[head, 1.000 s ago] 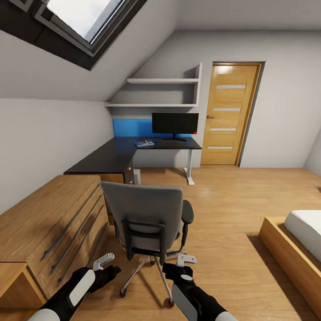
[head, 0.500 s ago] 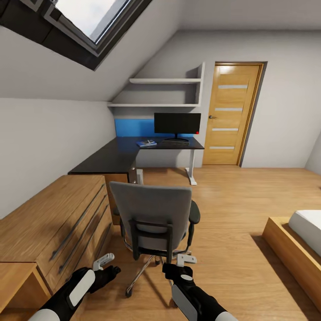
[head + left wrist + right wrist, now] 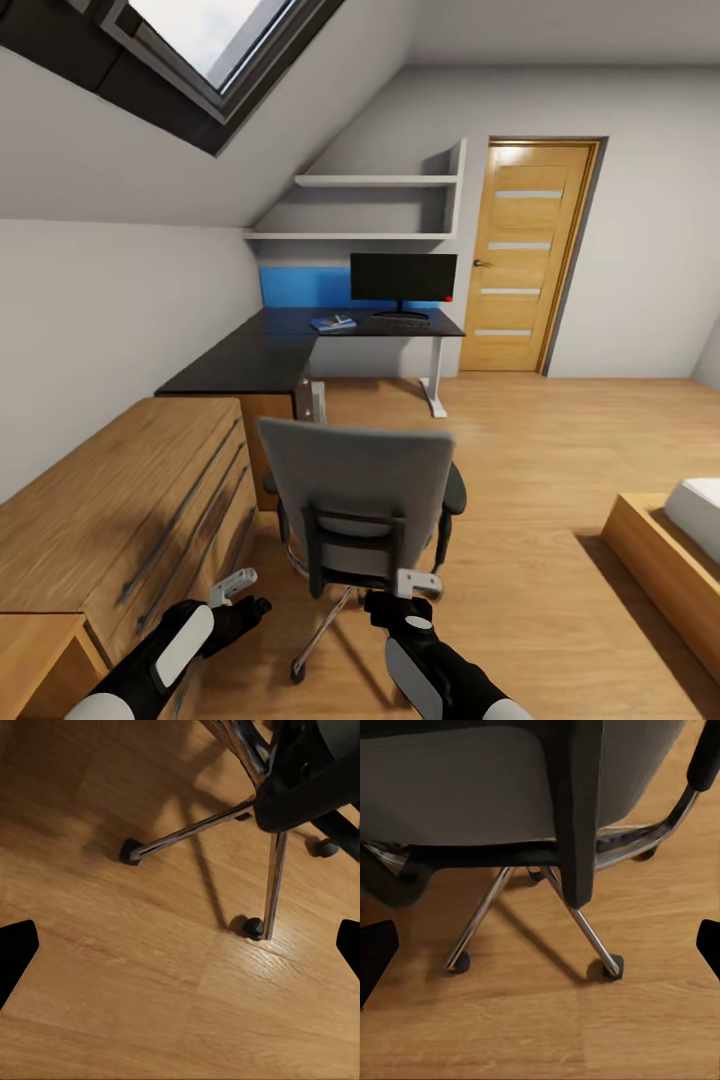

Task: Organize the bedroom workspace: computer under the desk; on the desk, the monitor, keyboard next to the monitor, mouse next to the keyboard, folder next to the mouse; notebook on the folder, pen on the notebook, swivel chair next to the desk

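Left gripper hanging low over the wood floor, fingers spread apart, nothing held. Same on the right gripper: jaws wide, empty, parked just behind the swivel chair. From the left wrist camera, dark fingertips at the frame edges with bare floor between, plus chrome chair legs and castors close by. From the right wrist camera, grey backrest rear and black back post right ahead, chrome base below.

Chair standing in open floor with its back toward the robot, beside a light-wood drawer unit, well apart from the working end of the desk. Black corner desk against the far wall, blue back panel behind. Monitor upright on the desk, red dot at one lower corner. Keyboard just in front of its stand. Blue folder already on the desktop, something small on top, too tiny to make out. Pale computer tucked under the desk. Door and a bed corner off to the right.
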### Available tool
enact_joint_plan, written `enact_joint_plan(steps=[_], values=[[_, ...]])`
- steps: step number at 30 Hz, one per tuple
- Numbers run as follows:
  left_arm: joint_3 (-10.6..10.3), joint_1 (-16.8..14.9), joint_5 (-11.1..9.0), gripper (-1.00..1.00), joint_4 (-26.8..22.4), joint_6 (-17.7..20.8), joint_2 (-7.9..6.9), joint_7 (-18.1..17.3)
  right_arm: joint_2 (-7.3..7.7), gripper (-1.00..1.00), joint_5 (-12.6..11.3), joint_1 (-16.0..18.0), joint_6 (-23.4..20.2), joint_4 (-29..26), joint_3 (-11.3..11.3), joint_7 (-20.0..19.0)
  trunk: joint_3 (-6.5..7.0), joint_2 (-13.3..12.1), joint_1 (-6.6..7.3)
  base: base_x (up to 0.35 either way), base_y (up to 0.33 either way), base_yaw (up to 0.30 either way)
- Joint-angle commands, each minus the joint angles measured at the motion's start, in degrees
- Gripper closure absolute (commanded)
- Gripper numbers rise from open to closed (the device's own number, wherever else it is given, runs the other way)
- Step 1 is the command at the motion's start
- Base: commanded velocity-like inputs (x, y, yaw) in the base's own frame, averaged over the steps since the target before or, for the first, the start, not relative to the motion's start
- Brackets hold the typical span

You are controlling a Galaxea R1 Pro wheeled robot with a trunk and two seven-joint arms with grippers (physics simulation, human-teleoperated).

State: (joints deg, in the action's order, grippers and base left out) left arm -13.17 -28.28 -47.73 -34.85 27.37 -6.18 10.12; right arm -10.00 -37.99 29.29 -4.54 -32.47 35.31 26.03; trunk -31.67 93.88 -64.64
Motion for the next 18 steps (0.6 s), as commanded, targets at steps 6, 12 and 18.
enact_joint_plan(steps=[6, 12, 18], values=[[-0.4, 0.0, -0.6, -1.00, -0.1, 0.1, 0.12, 0.5, 0.00, -1.00, -0.2, 0.1, -0.4, 0.0, 0.1, 0.4, -0.06, 0.0, -0.02, 0.089, 0.069, 0.000], [-0.5, 0.0, -0.6, -1.00, -0.1, 0.1, 0.23, 0.5, 0.00, -1.00, -0.4, 0.1, -0.2, 0.1, -0.1, 0.5, -0.06, 0.0, -0.02, 0.020, 0.016, 0.000], [-0.5, 0.0, -0.7, -1.00, -0.1, 0.1, 0.28, 0.5, 0.00, -1.00, -0.6, 0.1, -0.2, 0.3, -0.3, 0.5, -0.06, 0.0, -0.02, 0.037, 0.002, 0.000]])
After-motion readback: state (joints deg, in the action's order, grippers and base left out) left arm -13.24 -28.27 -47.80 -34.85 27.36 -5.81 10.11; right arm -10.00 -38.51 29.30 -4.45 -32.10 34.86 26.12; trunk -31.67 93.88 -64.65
